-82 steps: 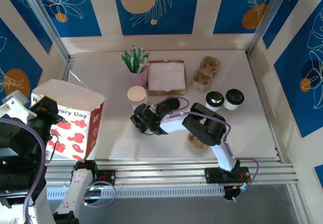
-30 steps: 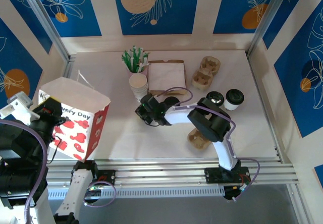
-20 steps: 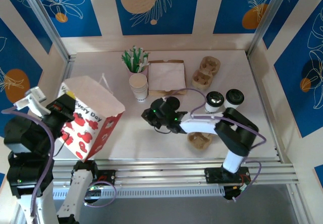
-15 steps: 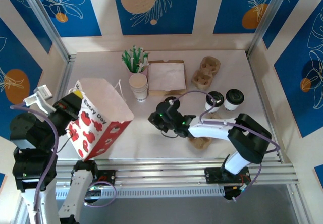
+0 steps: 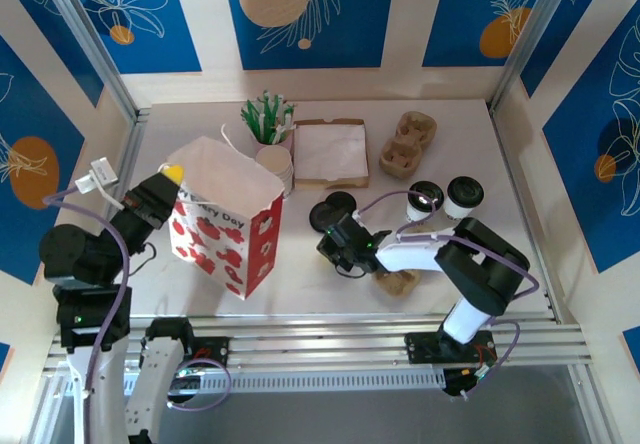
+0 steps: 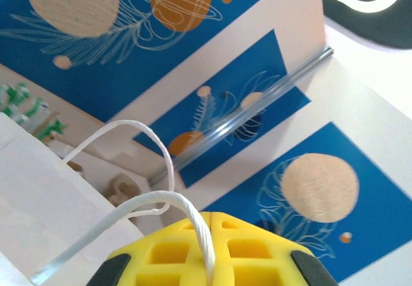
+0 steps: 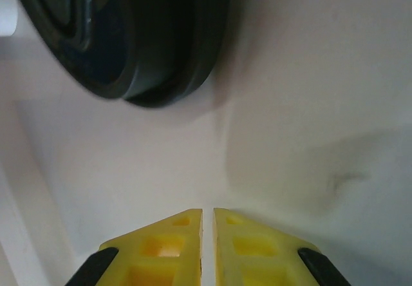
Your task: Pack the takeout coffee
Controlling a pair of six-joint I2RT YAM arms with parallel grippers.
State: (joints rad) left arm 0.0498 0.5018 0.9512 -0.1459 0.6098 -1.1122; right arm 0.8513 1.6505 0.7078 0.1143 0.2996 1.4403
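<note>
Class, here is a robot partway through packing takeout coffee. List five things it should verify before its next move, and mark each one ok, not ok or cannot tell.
1. Paper bag standing with its mouth open: ok.
2. Left jaws shut on the bag's string handle: ok.
3. Right jaws free to pick: ok. They are shut and empty, beside a loose black lid.
4. Lidded coffee cups upright: ok.
5. Cups packed: not ok, both stand outside the bag.
6. Cup lids pressed on tight: cannot tell.
</note>
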